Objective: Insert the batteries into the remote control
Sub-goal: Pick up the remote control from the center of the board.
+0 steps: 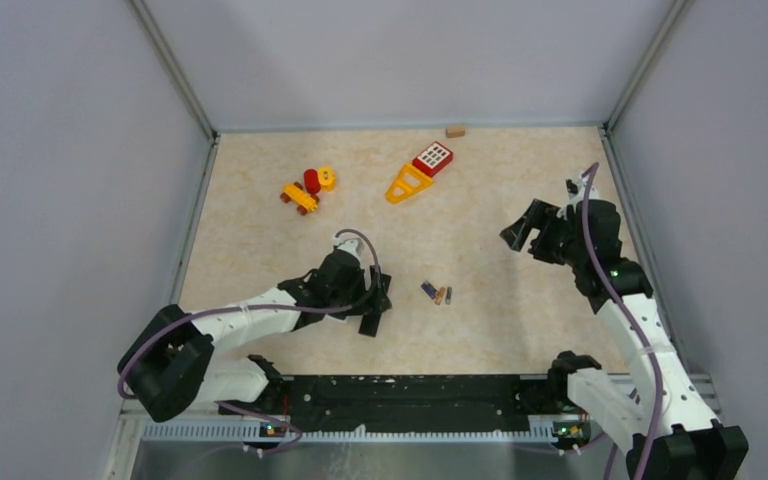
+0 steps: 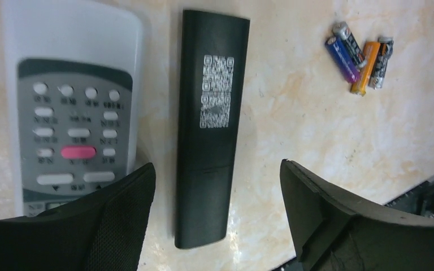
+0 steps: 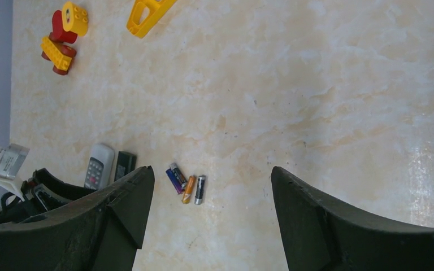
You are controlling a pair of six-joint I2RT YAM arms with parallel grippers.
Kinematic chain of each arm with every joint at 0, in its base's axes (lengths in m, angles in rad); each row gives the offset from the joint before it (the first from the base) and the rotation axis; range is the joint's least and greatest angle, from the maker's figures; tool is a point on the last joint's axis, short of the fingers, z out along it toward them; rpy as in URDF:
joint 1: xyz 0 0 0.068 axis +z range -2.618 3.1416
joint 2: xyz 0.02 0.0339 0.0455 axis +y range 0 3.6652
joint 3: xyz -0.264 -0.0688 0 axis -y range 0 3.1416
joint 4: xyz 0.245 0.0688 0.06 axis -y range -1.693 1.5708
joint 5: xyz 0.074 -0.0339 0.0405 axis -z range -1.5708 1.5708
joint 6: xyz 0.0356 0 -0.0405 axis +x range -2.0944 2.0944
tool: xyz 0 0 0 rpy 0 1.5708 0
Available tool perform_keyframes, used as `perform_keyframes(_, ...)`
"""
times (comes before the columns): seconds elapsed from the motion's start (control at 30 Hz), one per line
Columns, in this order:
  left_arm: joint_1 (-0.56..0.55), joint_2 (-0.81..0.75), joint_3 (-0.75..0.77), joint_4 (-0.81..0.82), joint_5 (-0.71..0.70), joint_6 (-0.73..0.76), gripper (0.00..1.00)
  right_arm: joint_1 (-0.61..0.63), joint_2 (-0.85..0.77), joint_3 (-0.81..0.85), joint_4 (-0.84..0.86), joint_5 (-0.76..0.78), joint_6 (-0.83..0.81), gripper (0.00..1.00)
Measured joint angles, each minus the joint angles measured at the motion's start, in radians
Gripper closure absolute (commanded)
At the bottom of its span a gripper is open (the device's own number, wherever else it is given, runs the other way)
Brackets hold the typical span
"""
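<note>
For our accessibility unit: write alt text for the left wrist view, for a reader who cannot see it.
A black remote lies back-up on a marbled table, framed by the open left gripper. A white remote with one pink button lies alongside, keypad up; small batteries lie clustered at upper right.

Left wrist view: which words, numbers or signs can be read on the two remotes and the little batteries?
White square QR-code label on the slim black plastic remote: a code pattern only, no words.
White plastic remote with grey buttons: tiny button captions, too blurred to read.
Small cylindrical batteries: wrapper print, too small to read.
No text reads clearly.
</note>
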Motion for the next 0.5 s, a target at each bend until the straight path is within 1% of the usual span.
perform_keyframes(0.27,-0.048,0.076,0.054,0.001,-0.105,0.039,0.26,0.000,0.002,-0.013,0.000,-0.006,0.010,0.24)
perform_keyframes(0.4,-0.100,0.159,0.137,-0.051,-0.186,0.060,0.32,0.000,0.002,-0.013,0.000,-0.006,0.012,0.24)
perform_keyframes(0.5,-0.141,0.238,0.220,-0.123,-0.258,0.070,0.39,0.000,0.002,-0.022,0.003,-0.006,0.012,0.24)
